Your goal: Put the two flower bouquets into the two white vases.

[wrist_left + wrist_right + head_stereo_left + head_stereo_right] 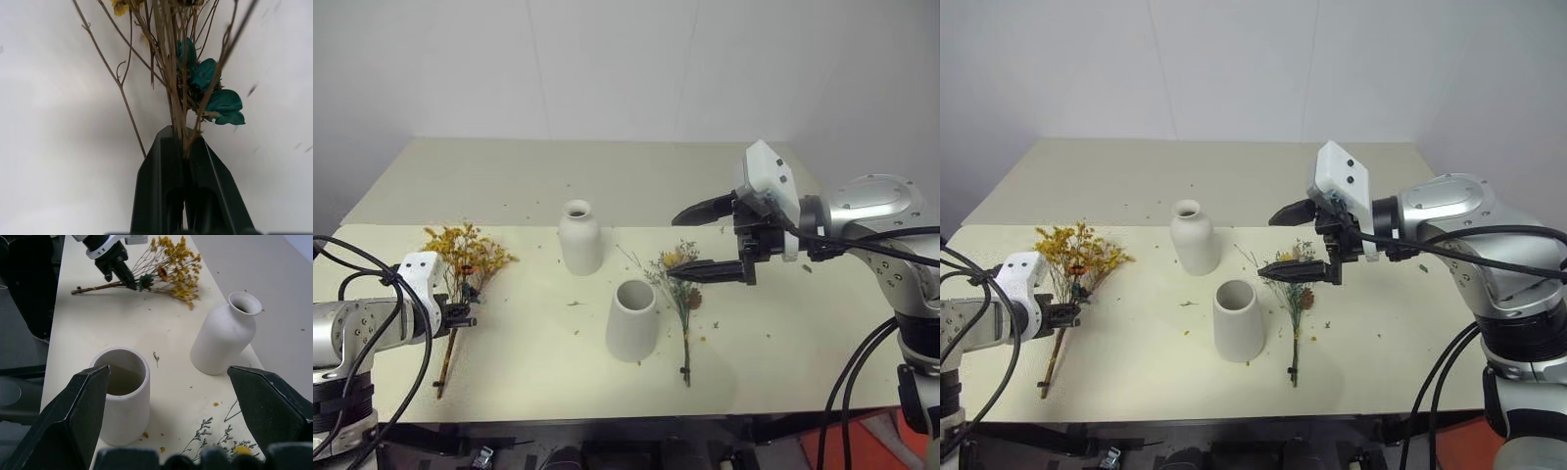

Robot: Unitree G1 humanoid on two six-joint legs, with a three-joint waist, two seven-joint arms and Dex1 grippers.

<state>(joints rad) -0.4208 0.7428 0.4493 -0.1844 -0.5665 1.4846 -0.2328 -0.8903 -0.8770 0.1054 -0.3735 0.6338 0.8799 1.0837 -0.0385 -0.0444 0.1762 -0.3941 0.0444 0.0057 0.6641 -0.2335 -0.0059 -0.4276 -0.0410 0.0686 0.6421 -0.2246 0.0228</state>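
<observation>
Both arms have rounded silver metal shells with small dark screws, and thick black cables run in loops along them. Each wrist has a white plastic housing; the one on the right gripper point(705, 240) has two small dark dots. The left gripper point(470, 314) has black fingers, tapered like wedges.
</observation>
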